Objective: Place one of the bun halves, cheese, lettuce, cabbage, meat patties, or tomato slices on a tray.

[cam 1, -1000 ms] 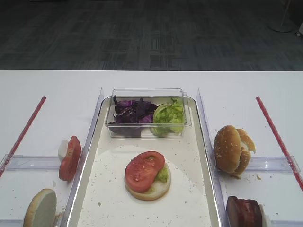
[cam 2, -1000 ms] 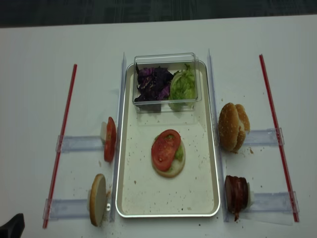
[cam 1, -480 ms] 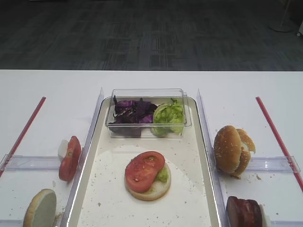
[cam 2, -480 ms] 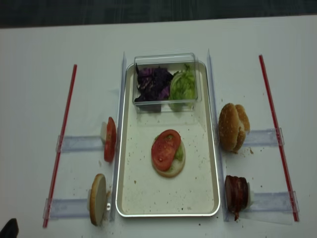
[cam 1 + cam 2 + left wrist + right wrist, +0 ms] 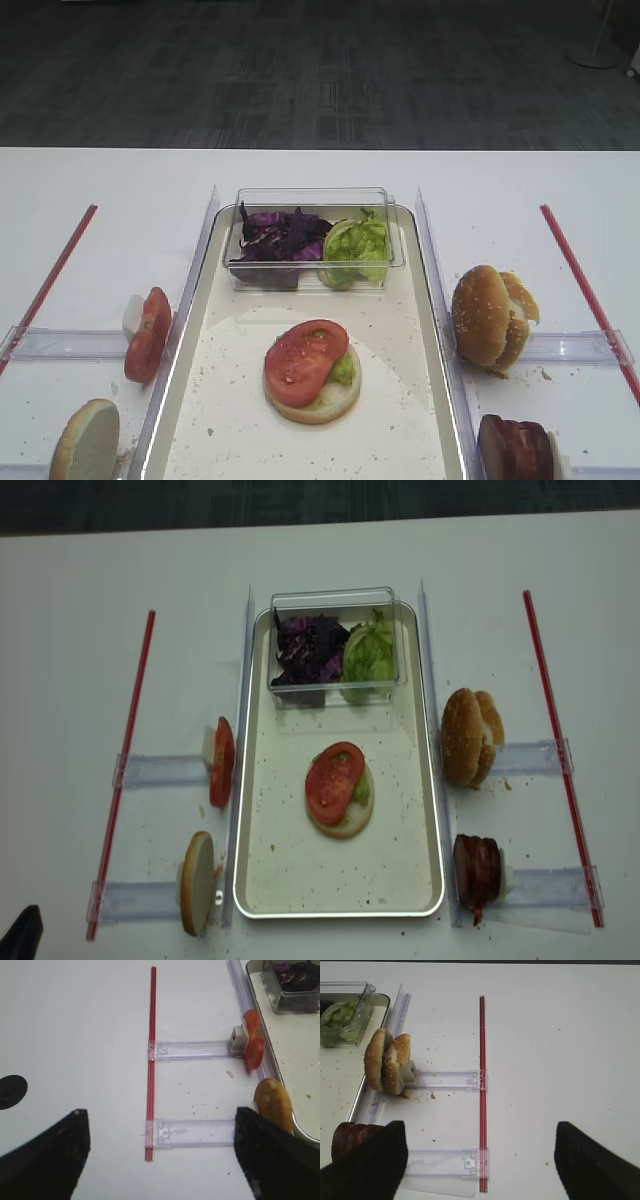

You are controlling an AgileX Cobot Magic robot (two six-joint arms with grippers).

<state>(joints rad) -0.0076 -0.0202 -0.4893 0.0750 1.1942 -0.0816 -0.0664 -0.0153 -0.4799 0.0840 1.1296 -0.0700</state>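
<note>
While both grippers hang back from the food, the tray (image 5: 255,880) sits mid-table with a stack at its centre: a bun half (image 5: 343,823) cut face up, a lettuce (image 5: 361,792) piece on it, and a tomato slice (image 5: 334,781) on top. At the tray's far end a clear box (image 5: 333,601) holds cabbage (image 5: 309,648) on the left and more lettuce on the right.

Left of the tray, outside its rim: tomato slices (image 5: 221,761) on edge against a clear holder, and nearer, a single bun half (image 5: 197,882) on edge. Right of the tray: two bun halves (image 5: 470,736) on edge together, and nearer, meat patties (image 5: 477,867) on edge. A red strip (image 5: 125,760) lies far left, another (image 5: 555,735) far right.

Left gripper (image 5: 160,1160): jaws spread wide, nothing between them, over bare table left of the tomato slices and bun. Right gripper (image 5: 480,1157): fingers likewise wide apart, empty, over the table right of the patties. No cheese seen.
</note>
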